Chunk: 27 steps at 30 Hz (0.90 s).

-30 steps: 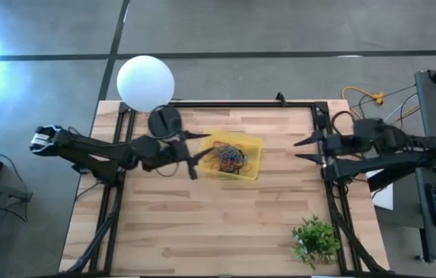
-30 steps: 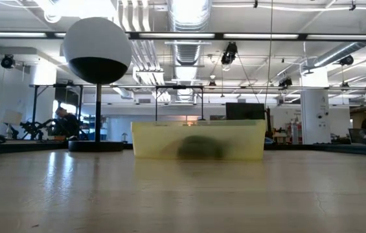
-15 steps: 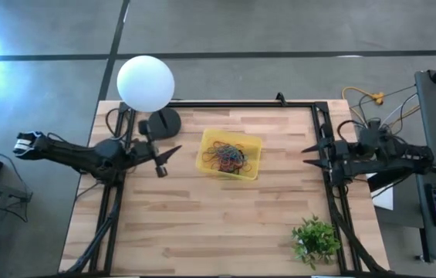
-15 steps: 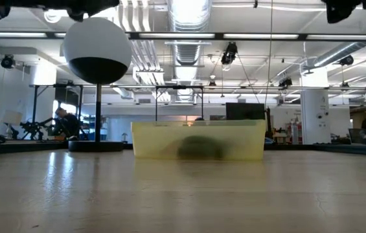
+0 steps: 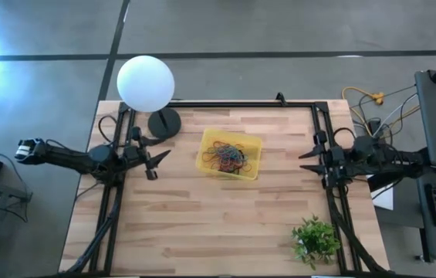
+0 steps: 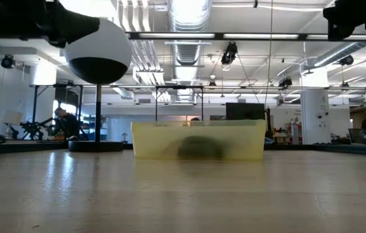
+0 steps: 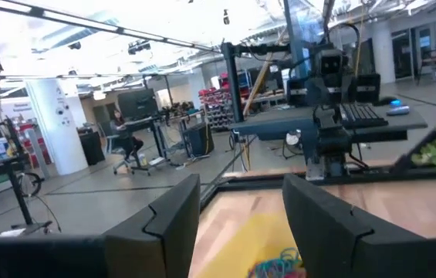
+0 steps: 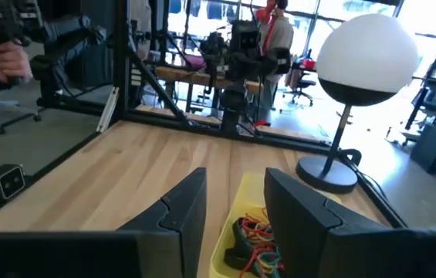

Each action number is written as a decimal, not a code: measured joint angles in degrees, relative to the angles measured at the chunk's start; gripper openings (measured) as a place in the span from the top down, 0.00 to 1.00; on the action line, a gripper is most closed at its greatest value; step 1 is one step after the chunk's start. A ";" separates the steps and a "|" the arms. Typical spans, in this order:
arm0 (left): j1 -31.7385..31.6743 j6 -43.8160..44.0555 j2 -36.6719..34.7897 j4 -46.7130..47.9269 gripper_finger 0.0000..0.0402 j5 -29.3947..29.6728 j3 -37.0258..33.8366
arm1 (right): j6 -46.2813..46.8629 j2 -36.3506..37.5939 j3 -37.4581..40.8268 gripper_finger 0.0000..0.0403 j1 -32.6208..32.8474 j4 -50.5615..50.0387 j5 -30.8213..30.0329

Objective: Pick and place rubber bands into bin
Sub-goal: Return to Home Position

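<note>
The bin (image 5: 229,154), a shallow translucent yellow tray, rests flat on the wooden table near its middle. A tangled heap of coloured rubber bands (image 5: 229,157) lies inside it and shows as a dark mass through the bin wall (image 6: 201,147). My left gripper (image 5: 156,162) hovers open near the table's left edge, pointing toward the bin, with nothing between its fingers (image 7: 241,224). My right gripper (image 5: 305,161) hovers open at the table's right edge, also pointing toward the bin (image 8: 219,251), and is empty (image 8: 237,208).
A white globe lamp (image 5: 146,83) stands on its dark round base (image 5: 163,122) at the far left corner, close to my left gripper. A small green plant (image 5: 316,239) sits at the near right. Black frame rails (image 5: 322,131) run along the table's edges.
My left gripper has drawn back from the bin's left side toward the table's left edge and has sunk, staying open. My right gripper has sunk and drawn back a little toward the right edge. The bin and the rubber bands have kept still.
</note>
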State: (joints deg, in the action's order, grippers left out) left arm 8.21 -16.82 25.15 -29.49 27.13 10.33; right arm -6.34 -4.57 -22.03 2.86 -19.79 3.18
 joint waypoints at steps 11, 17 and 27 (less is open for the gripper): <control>0.00 -0.02 -14.76 2.25 0.57 -4.98 -7.48 | 0.18 3.78 0.88 0.71 0.01 1.21 -0.13; 0.00 0.40 -21.23 4.49 0.57 -7.07 -9.54 | 0.38 2.97 1.43 0.72 -0.01 2.00 -0.15; 0.00 2.71 -23.12 11.04 0.57 -7.55 -9.86 | 1.07 3.05 2.47 0.72 0.00 2.14 -0.09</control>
State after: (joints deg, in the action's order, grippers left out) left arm 8.21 -14.11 2.03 -18.45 19.58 0.47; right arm -5.26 -1.52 -19.56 2.87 -17.64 3.09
